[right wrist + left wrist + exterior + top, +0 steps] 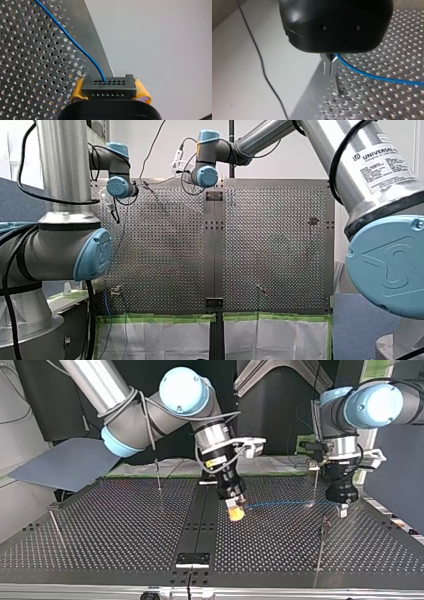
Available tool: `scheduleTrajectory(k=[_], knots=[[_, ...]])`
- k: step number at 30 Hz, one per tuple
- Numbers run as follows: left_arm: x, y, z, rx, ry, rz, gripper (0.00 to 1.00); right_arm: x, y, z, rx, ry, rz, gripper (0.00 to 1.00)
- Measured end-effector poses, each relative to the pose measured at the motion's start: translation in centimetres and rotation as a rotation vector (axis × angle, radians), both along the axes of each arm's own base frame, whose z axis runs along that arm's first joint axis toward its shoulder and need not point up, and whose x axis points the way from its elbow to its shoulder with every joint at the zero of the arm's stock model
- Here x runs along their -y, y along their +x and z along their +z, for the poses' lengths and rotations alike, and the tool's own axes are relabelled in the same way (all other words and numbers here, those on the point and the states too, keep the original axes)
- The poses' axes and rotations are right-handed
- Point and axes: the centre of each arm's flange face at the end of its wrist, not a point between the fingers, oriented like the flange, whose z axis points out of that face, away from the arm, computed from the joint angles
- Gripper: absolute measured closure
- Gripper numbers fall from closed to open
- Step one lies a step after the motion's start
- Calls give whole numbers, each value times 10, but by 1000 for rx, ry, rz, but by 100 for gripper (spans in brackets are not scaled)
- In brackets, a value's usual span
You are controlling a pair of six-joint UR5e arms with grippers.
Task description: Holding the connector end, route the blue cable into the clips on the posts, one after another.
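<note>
Step in hand: routing is judged to be at an early stage. The blue cable is stretched taut above the perforated table between the two grippers, and it is not seen seated in any clip.
Connector: the black connector is clamped from both sides by the yellow pads of my right gripper. It is carried over the middle of the table, and the cable leaves its upper face.
Left claw: my left gripper is held low over the table at the top view's right. Its metal fingers are drawn narrow, and the cable runs out from between them, so it is taken to be pinched there.
Posts: one thin post stands just beside the left gripper and another a little nearer the camera. Two more stand well apart at the top view's left.
Under the left claw: a thin upright rod is seen just below the tips, probably a post. Its clip cannot be made out.
Next move: the taut span is to be lowered and drawn sideways into the nearest clip. Tension has to be kept from the connector end, so that the cable is pressed in rather than slid past.
</note>
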Motion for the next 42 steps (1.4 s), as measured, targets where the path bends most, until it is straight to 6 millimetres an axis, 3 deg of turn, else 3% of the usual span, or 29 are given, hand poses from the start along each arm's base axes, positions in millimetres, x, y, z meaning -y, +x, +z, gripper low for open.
scheduleTrajectory(k=[24, 42], knots=[[-25, 13, 21, 90, -5, -48, 100, 17, -9, 4, -13, 7, -25, 100], [-31, 36, 20, 124, -27, -119, 100, 18, -11, 1, -35, 15, -30, 100]])
